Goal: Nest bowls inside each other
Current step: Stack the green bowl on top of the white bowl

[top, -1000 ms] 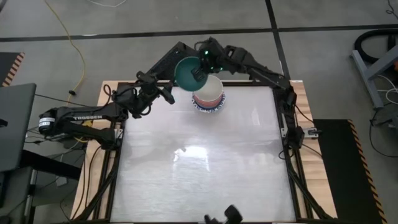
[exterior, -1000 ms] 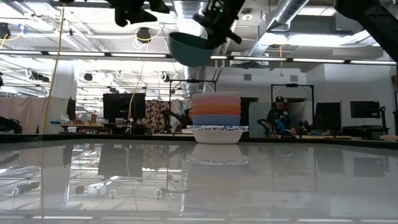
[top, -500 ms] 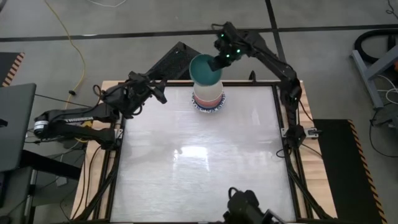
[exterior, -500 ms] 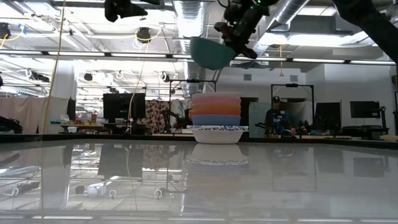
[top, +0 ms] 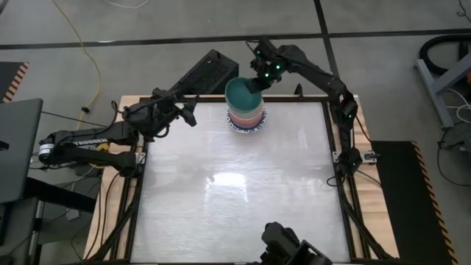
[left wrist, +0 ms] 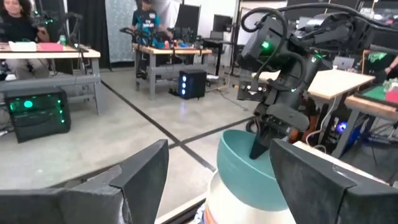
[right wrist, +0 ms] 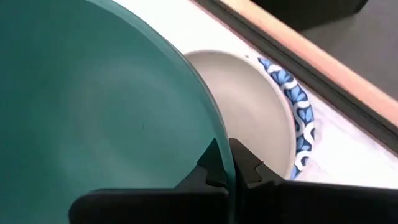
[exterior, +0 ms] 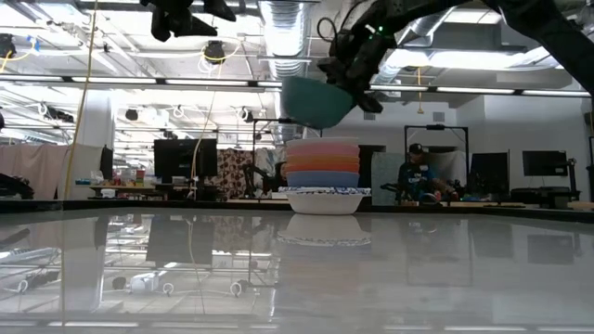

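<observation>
The right gripper (top: 255,83), jaws clenched on the teal bowl's (top: 241,94) rim, holds it above the bowl stack (exterior: 322,176); the left gripper (top: 184,112) waits released.

Teal bowl (top: 242,94) has moved over the stack (exterior: 322,176).

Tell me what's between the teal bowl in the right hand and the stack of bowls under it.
Nothing: the low view shows open air between the teal bowl and the stack.
</observation>
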